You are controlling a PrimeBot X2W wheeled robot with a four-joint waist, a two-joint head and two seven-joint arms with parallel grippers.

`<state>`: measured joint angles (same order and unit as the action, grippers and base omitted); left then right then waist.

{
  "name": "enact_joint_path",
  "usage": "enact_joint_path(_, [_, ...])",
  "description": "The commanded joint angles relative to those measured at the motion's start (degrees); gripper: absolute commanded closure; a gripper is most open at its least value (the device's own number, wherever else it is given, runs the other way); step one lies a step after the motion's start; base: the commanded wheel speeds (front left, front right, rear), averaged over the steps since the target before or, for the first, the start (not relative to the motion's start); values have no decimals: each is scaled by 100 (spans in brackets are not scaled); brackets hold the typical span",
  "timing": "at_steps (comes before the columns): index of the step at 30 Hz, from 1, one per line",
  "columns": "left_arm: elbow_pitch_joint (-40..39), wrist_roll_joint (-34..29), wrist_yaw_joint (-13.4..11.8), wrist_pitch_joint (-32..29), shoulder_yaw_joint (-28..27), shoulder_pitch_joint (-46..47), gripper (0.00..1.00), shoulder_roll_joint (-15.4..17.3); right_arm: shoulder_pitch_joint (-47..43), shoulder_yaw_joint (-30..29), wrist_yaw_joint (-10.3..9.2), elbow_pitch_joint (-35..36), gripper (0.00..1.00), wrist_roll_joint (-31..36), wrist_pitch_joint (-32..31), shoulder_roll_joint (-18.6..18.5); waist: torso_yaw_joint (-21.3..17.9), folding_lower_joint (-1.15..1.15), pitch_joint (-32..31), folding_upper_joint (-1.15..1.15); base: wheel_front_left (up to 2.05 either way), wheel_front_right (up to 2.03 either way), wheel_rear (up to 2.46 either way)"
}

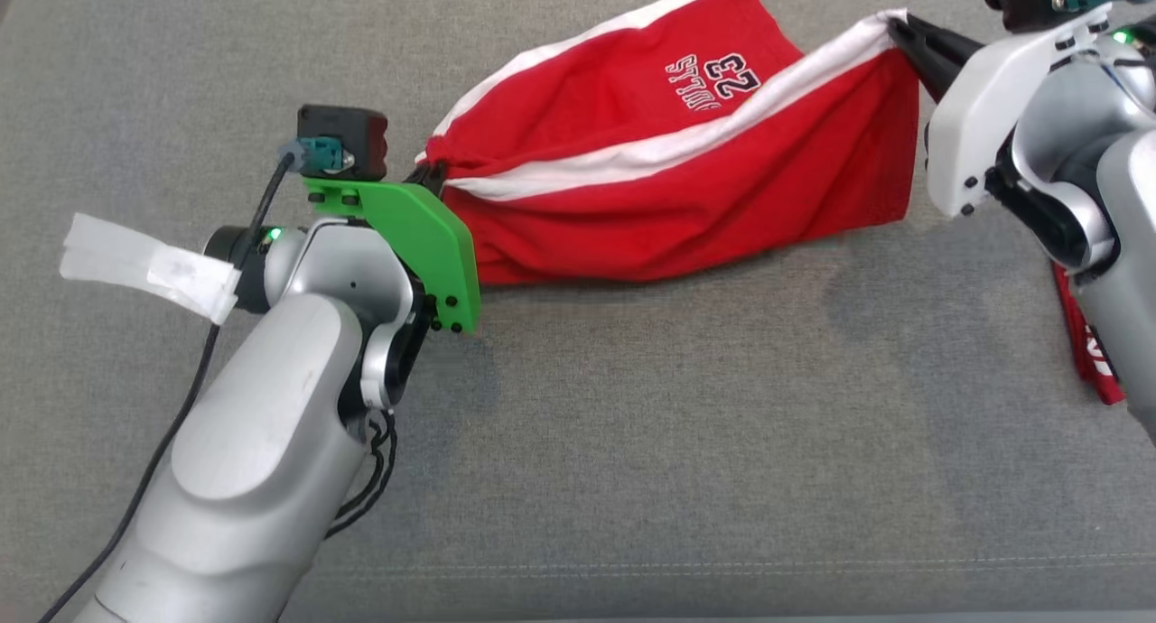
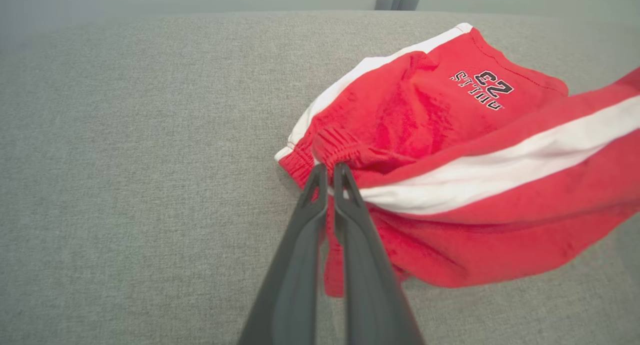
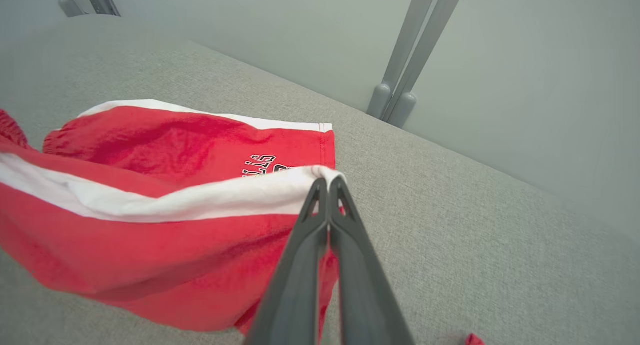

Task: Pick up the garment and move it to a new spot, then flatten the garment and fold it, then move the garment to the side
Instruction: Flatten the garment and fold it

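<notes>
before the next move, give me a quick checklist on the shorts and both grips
1. Left gripper shut on the shorts at the waistband: ok.
2. Right gripper shut on the white-striped hem: ok.
3. Shorts flat on the cushion: not ok, they sag and wrinkle between the grippers.
4. Each grip catches both layers of cloth: cannot tell.
5. Red strap by the right arm apart from the shorts: ok.
</notes>
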<state>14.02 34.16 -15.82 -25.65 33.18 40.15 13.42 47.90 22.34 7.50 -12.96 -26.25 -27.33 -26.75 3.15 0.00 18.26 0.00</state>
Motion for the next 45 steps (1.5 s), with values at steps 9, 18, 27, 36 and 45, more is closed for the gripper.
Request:
enact_joint_path(9, [641, 39, 34, 253, -154, 810, 100, -328, 1219, 415, -2, -1316, 100, 112, 937, 166, 286, 0, 591, 0, 0, 0, 0])
enact_joint_path(18, [1145, -53, 69, 481, -188, 1357, 100, -436, 2073, 697, -2, -2355, 100, 99, 1635, 449, 359, 0, 876, 0, 0, 0, 0])
enact_joint_path(27, [1580, -72, 75, 785, -211, 1726, 91, -598, 2674, 715, -2, -3445, 100, -37, 2160, 757, 454, 0, 1043, 0, 0, 0, 0])
enact_joint_path(36, [1995, -132, 483, 1457, -40, 1928, 0, -766, 2948, 799, -4, -4229, 0, -228, 2588, 975, 618, 0, 1195, 0, 0, 0, 0])
enact_joint_path(45, [1953, 267, 1044, 2777, -439, 1669, 0, -811, 3028, 640, -4, -4902, 0, -279, 3028, 1035, 701, 0, 1076, 0, 0, 0, 0])
